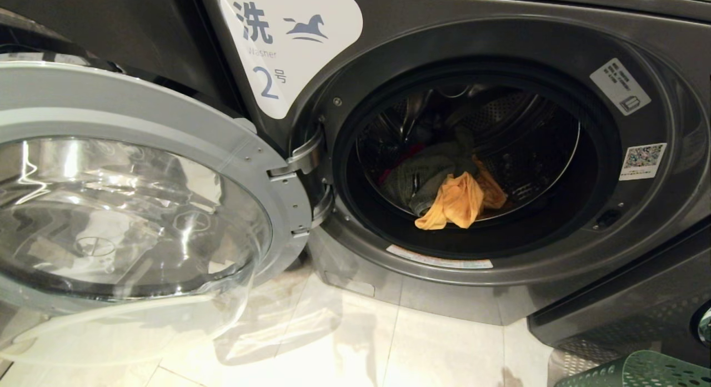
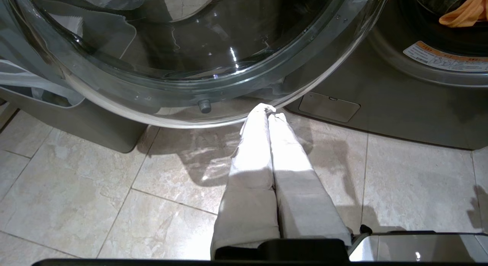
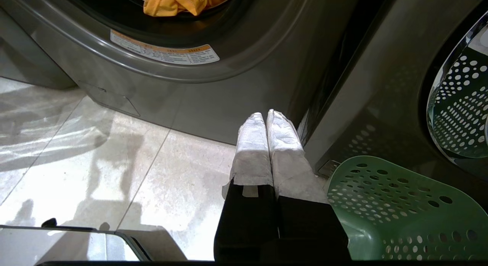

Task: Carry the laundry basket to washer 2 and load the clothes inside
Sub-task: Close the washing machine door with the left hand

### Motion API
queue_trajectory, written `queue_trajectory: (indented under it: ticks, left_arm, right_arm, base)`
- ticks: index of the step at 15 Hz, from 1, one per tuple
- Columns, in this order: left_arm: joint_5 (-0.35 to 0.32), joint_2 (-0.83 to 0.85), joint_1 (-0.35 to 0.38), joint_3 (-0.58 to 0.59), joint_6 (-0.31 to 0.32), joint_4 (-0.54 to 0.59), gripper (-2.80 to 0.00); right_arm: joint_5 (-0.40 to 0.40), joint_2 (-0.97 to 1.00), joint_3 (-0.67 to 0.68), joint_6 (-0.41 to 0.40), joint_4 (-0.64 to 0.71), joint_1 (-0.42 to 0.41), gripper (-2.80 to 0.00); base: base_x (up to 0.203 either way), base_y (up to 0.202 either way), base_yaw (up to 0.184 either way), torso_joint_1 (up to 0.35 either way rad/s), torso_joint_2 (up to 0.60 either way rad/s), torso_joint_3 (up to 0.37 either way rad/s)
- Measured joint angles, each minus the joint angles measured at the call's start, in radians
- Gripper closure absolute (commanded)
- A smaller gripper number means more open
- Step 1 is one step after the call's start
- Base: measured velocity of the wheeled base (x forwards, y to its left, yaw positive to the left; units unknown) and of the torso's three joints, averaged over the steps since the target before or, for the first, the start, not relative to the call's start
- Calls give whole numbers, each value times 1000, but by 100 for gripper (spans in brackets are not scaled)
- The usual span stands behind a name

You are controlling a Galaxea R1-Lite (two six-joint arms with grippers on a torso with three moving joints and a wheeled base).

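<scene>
Washer 2 (image 1: 555, 37) fills the head view, dark grey, its white label (image 1: 289, 43) bearing a horse and the numeral 2. Its round glass door (image 1: 128, 209) is swung wide open to the left. The clothes lie inside the drum: a yellow-orange garment (image 1: 455, 201) at the front lip, a grey-green one (image 1: 427, 173) behind it, a sliver of red (image 1: 400, 156) further back. The green perforated laundry basket (image 3: 400, 208) stands on the floor at the right, beside my right gripper (image 3: 266, 115), which is shut and empty. My left gripper (image 2: 268, 111) is shut, empty, low under the door's rim.
Pale floor tiles (image 1: 389, 342) spread in front of the machine. A neighbouring dark machine (image 3: 381, 86) stands to the right behind the basket, its glass door (image 3: 461, 105) mirroring the basket's holes. A grey bin (image 2: 76, 121) sits behind the open door on the left.
</scene>
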Motion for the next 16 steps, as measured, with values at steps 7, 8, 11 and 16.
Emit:
queue_trajectory:
  ticks: [7,8,11,16]
  left_arm:
    - [0,0,0,0,0,0,0]
    - [0,0,0,0,0,0,0]
    - [0,0,0,0,0,0,0]
    - [0,0,0,0,0,0,0]
  right_arm:
    - [0,0,-1,6,0,0,0]
    - [0,0,-1,6,-1,0,0]
    - [0,0,-1,5,-1,0,0]
    - [0,0,-1,6,-1,0,0]
  base:
    - [0,0,0,0,0,0]
    - [0,0,0,0,0,0]
    - [0,0,0,0,0,0]
    - [0,0,0,0,0,0]
